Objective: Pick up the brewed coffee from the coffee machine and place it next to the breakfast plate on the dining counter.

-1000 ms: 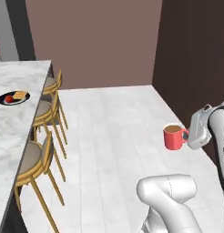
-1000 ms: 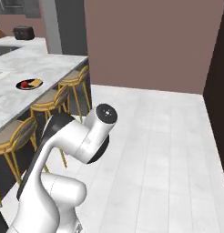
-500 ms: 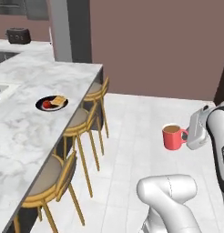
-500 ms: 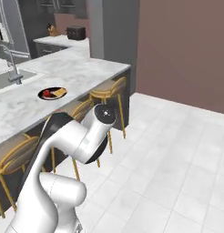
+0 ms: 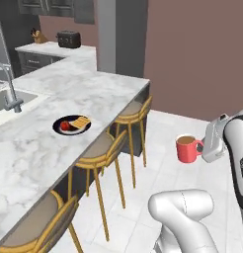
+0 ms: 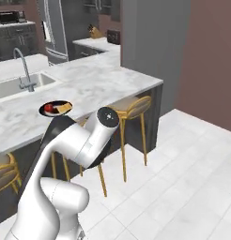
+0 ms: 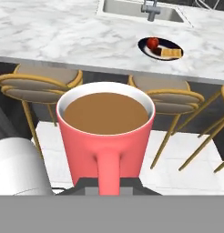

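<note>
Carrying the brewed coffee (image 5: 187,148) toward the dining counter (image 5: 54,128).

Gripper (image 5: 206,149) clamped on the mug's handle, cup upright just ahead of the fingers. Best kept level, brought over the bare marble beside the breakfast plate (image 7: 160,48) far ahead, lowered before releasing.

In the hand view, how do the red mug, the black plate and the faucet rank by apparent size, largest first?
1. red mug, far the largest, but nearest the camera.
2. black plate.
3. faucet, cut off by the edge, so its rank is unsure.

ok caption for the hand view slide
Red mug of coffee held by its handle, facing the marble counter and breakfast plate.
</note>
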### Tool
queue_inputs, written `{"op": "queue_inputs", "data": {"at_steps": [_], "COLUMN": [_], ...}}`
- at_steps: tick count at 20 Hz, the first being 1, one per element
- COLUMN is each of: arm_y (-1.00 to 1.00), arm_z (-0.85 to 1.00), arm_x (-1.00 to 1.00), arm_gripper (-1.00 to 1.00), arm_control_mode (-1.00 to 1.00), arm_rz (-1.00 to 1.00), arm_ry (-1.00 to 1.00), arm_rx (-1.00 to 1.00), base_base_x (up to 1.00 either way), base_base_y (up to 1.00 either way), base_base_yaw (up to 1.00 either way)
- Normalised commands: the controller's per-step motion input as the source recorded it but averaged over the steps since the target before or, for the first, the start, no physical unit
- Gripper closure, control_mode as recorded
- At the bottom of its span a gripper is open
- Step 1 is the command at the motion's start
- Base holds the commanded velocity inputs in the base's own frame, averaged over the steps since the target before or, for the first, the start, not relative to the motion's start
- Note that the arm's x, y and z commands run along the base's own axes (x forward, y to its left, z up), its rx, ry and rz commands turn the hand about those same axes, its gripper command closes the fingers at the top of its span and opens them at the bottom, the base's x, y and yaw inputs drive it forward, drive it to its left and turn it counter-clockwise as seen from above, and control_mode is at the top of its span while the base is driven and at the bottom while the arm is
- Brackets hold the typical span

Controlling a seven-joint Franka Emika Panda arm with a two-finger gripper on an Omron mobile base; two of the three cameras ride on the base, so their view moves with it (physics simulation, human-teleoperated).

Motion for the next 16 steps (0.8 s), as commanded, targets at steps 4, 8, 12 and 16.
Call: {"op": "queue_inputs", "data": {"at_steps": [4, 8, 12, 16], "arm_y": [0.0, 0.0, 0.0, 0.0], "arm_z": [0.0, 0.0, 0.0, 0.0], "arm_x": [0.0, 0.0, 0.0, 0.0], "arm_gripper": [1.0, 1.0, 1.0, 1.0], "arm_control_mode": [1.0, 1.0, 1.0, 1.0], "arm_rz": [0.0, 0.0, 0.0, 0.0], "arm_ry": [0.0, 0.0, 0.0, 0.0], "arm_rx": [0.0, 0.0, 0.0, 0.0], "base_base_x": [1.0, 1.0, 1.0, 1.0], "base_base_y": [-0.55, -0.51, -0.33, -0.05], "base_base_yaw": [0.49, 0.5, 0.53, 0.57]}}
